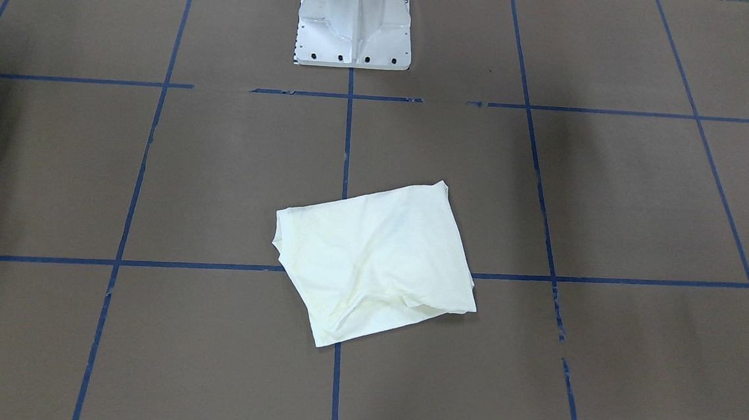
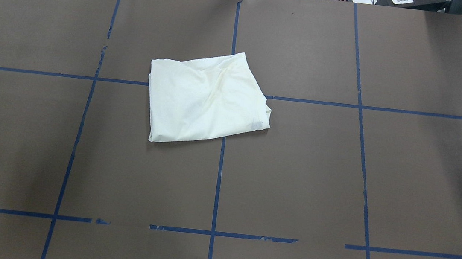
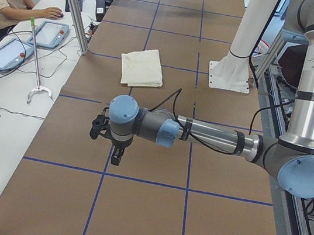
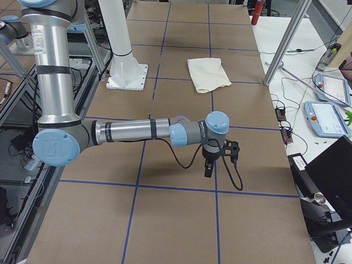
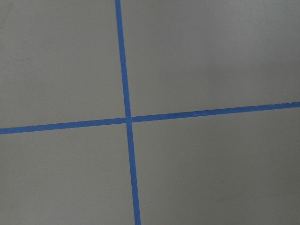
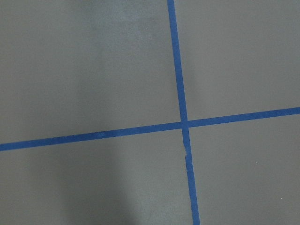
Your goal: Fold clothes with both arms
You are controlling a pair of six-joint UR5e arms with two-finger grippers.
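The cream-white cotton shirt [image 2: 206, 99] is lying as a small folded packet on the brown paper-covered table [image 2: 295, 175] with blue tape lines. It is sitting across the middle line, nearer the edge across from the robot than the white pedestal base [image 1: 355, 21]. The plain side is showing and no sleeves are sticking out, so I think the folding is looking done. It is a bit wrinkly, with one layer peeking out at a corner, so maybe a little tidying is left.

The silver-grey left arm [image 3: 201, 137] with light blue caps is hanging its black left gripper [image 3: 114, 157] over bare table near the left end, well apart from the shirt. The matching right arm [image 4: 132, 132] and black right gripper [image 4: 207, 171] are doing the same near the right end. I cannot tell if the fingers are spread or pressed together.
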